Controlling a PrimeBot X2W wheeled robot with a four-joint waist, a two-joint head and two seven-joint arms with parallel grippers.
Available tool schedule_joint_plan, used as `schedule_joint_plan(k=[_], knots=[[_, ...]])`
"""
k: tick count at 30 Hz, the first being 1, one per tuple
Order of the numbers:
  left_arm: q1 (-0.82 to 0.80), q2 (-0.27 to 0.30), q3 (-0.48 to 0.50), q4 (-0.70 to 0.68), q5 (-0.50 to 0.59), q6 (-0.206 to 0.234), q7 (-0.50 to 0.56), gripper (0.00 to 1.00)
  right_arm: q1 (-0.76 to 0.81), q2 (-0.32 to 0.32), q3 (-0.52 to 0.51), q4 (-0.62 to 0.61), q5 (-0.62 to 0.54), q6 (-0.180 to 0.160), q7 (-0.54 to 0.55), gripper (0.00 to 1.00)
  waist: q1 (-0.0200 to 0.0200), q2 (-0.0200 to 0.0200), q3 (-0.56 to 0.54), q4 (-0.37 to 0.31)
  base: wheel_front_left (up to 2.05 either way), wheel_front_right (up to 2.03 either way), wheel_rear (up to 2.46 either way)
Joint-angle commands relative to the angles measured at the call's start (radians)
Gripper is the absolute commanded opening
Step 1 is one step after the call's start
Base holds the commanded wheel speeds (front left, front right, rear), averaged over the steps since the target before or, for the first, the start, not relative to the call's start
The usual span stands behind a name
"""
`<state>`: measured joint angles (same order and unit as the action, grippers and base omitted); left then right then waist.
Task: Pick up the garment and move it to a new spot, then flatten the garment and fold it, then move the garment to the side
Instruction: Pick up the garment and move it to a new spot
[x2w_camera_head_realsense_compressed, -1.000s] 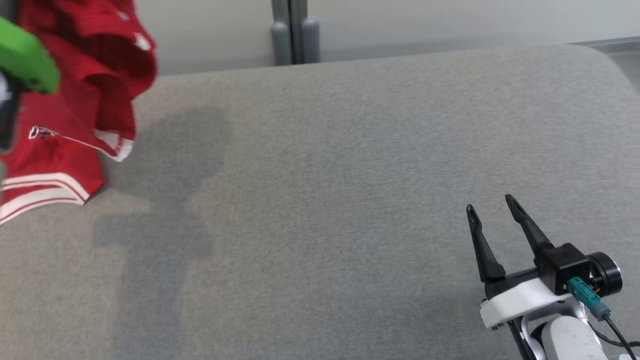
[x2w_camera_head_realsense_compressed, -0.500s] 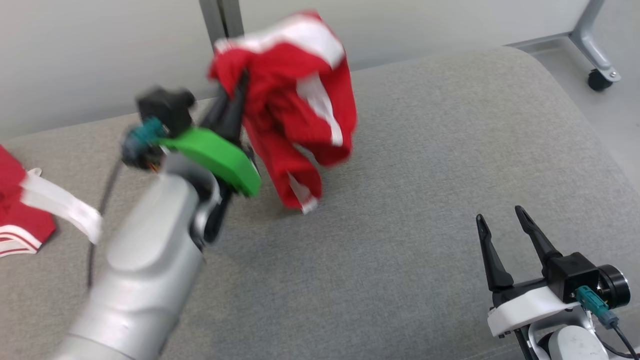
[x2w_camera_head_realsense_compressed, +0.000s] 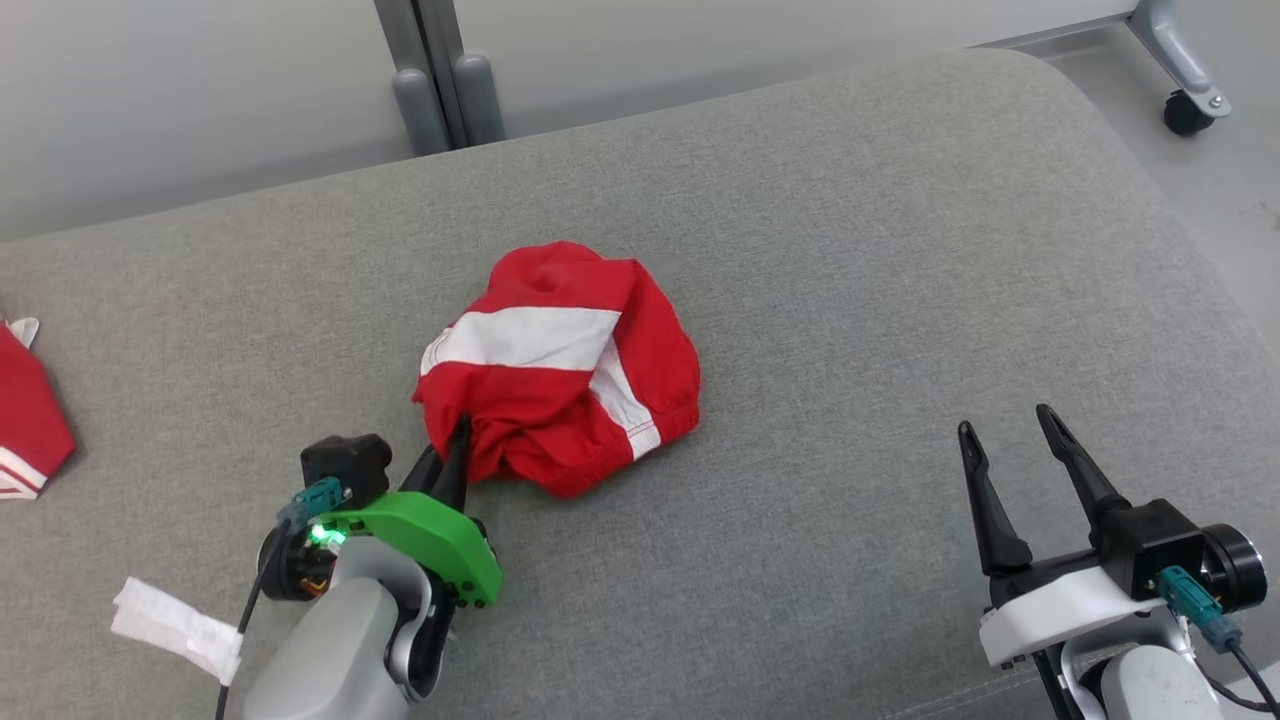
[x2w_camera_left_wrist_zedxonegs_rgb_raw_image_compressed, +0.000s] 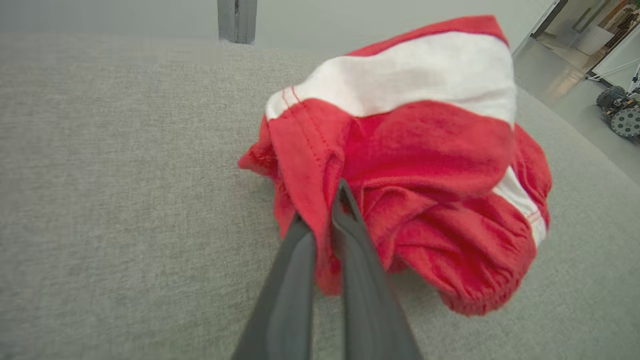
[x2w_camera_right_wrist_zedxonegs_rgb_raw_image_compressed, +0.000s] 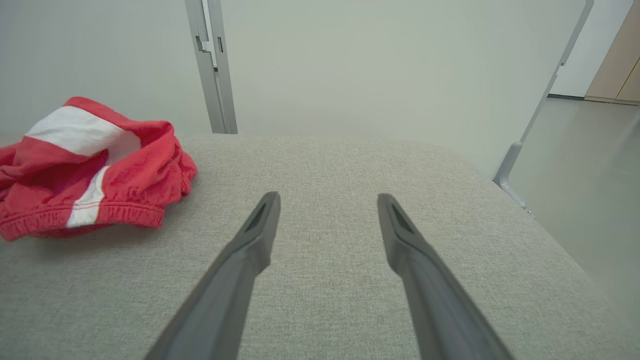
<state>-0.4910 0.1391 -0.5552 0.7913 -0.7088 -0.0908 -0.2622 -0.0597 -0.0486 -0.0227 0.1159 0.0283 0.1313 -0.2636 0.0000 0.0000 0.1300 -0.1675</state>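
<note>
Garment (x2w_camera_head_realsense_compressed: 560, 370) lies crumpled in a loose heap on the grey cushion (x2w_camera_head_realsense_compressed: 850, 250), a little left of its middle. You're looking at red cloth with a broad white band across the top and a thinner white stripe running down its right side. The near right edge is gathered like an elastic hem, and the near part is bunched into deep folds.

Your left gripper (x2w_camera_head_realsense_compressed: 455, 450) is at the heap's near left corner, its fingers pinched together on a fold of red cloth with a stitched seam; the left wrist view shows that fold caught between them. Your right gripper (x2w_camera_head_realsense_compressed: 1005, 420) is well apart at the near right, its fingers spread wide over bare cushion and holding nothing.

Far to the left you have a second red piece (x2w_camera_head_realsense_compressed: 30, 420) at the picture's edge, and a white strip (x2w_camera_head_realsense_compressed: 175, 625) lies near your left arm.
</note>
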Motion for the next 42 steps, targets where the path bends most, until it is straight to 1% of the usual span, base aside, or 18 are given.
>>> schedule_joint_plan(k=[1, 4, 5, 6, 7, 8, 13, 15, 21, 25, 32, 35, 42], knots=[[0.026, 0.003, 0.019, -0.009, 0.013, -0.005, -0.003, 0.00, -0.010, -0.003, -0.001, 0.002, -0.002, -0.001, -0.002, 1.00, 0.0000, 0.0000, 0.005, 0.013, 0.00, 0.00, 0.00], [0.057, -0.002, 0.058, -0.034, 0.032, -0.011, -0.004, 0.01, -0.010, -0.003, 0.002, 0.010, -0.006, -0.001, -0.002, 1.00, 0.0000, 0.0000, -0.002, 0.027, 0.00, 0.00, 0.00], [0.067, -0.005, 0.067, -0.043, 0.042, -0.014, -0.004, 0.19, -0.009, -0.003, 0.003, 0.012, -0.008, -0.001, -0.002, 1.00, 0.0000, 0.0000, -0.007, 0.031, 0.00, 0.00, 0.00], [0.079, -0.009, 0.079, -0.056, 0.056, -0.015, -0.004, 0.59, -0.008, -0.003, 0.005, 0.014, -0.010, -0.001, -0.002, 1.00, 0.0000, 0.0000, -0.013, 0.035, 0.00, 0.00, 0.00], [0.089, -0.011, 0.088, -0.068, 0.069, -0.017, -0.004, 0.89, -0.005, -0.003, 0.006, 0.016, -0.011, -0.001, -0.002, 1.00, 0.0000, 0.0000, -0.020, 0.038, 0.00, 0.00, 0.00], [0.104, -0.013, 0.098, -0.082, 0.080, -0.021, -0.004, 1.00, -0.002, -0.003, 0.008, 0.019, -0.013, -0.001, -0.002, 1.00, 0.0000, 0.0000, -0.029, 0.041, 0.00, 0.00, 0.00], [0.169, -0.023, 0.139, -0.147, 0.139, -0.031, -0.004, 1.00, 0.019, -0.003, 0.016, 0.027, -0.021, -0.001, -0.002, 1.00, 0.0000, 0.0000, -0.077, 0.050, 0.00, 0.00, 0.00], [0.215, -0.023, 0.170, -0.195, 0.171, -0.033, -0.004, 1.00, 0.034, -0.003, 0.019, 0.030, -0.024, -0.001, -0.002, 1.00, 0.0000, 0.0000, -0.106, 0.055, 0.00, 0.00, 0.00], [0.293, -0.009, 0.236, -0.313, 0.258, -0.037, -0.003, 1.00, 0.053, -0.003, 0.022, 0.026, -0.020, -0.001, -0.002, 1.00, 0.0000, 0.0000, -0.136, 0.067, 0.00, 0.00, 0.00], [0.348, -0.019, 0.282, -0.381, 0.308, -0.038, -0.003, 1.00, 0.058, -0.003, 0.021, 0.028, -0.011, -0.001, -0.002, 1.00, 0.0000, 0.0000, -0.152, 0.078, 0.00, 0.00, 0.00], [0.447, -0.054, 0.362, -0.446, 0.366, -0.039, -0.003, 1.00, 0.072, -0.003, 0.035, 0.041, 0.016, -0.001, -0.002, 1.00, 0.0000, 0.0000, -0.172, 0.090, 0.00, 0.00, 0.00], [0.477, -0.064, 0.377, -0.459, 0.397, -0.040, -0.003, 1.00, 0.075, -0.003, 0.041, 0.047, 0.027, -0.001, -0.002, 1.00, 0.0000, 0.0000, -0.176, 0.092, 0.00, 0.00, 0.00], [0.528, -0.080, 0.416, -0.499, 0.413, -0.041, -0.003, 1.00, 0.082, -0.003, 0.055, 0.057, 0.044, -0.001, -0.002, 1.00, 0.0000, 0.0000, -0.181, 0.094, 0.00, 0.00, 0.00]])
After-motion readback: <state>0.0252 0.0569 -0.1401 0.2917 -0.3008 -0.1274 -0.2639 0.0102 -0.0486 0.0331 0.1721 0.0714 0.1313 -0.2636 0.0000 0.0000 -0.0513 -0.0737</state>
